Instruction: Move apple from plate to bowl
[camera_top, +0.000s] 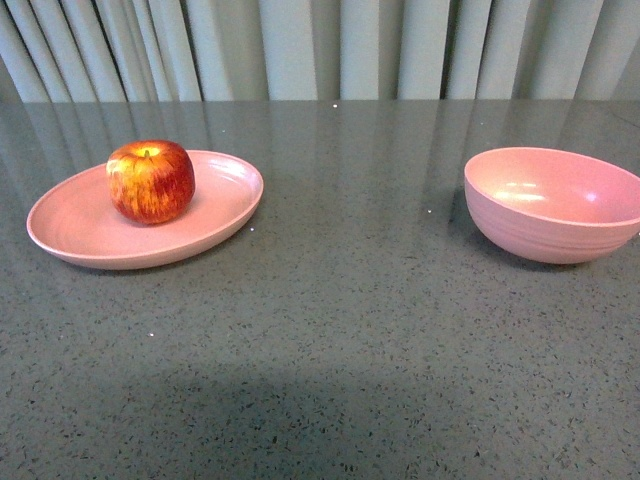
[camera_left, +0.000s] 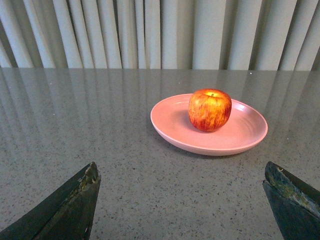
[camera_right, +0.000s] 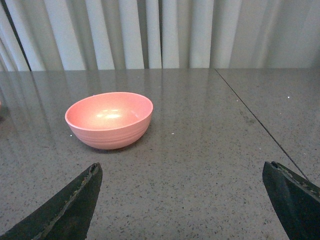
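Observation:
The red apple (camera_top: 151, 181) with yellow streaks sits on the shallow pink plate (camera_top: 80, 235) at the left of the table. The deep pink bowl (camera_top: 550, 205) stands empty at the right. Neither arm shows in the front view. In the left wrist view my left gripper (camera_left: 181, 172) is open and empty, well short of the plate (camera_left: 240, 137) and apple (camera_left: 209, 110). In the right wrist view my right gripper (camera_right: 182, 172) is open and empty, short of the bowl (camera_right: 109, 121).
The grey speckled tabletop (camera_top: 340, 330) runs back to a pleated grey curtain (camera_top: 320, 45). A seam in the tabletop (camera_right: 255, 120) runs beside the bowl in the right wrist view.

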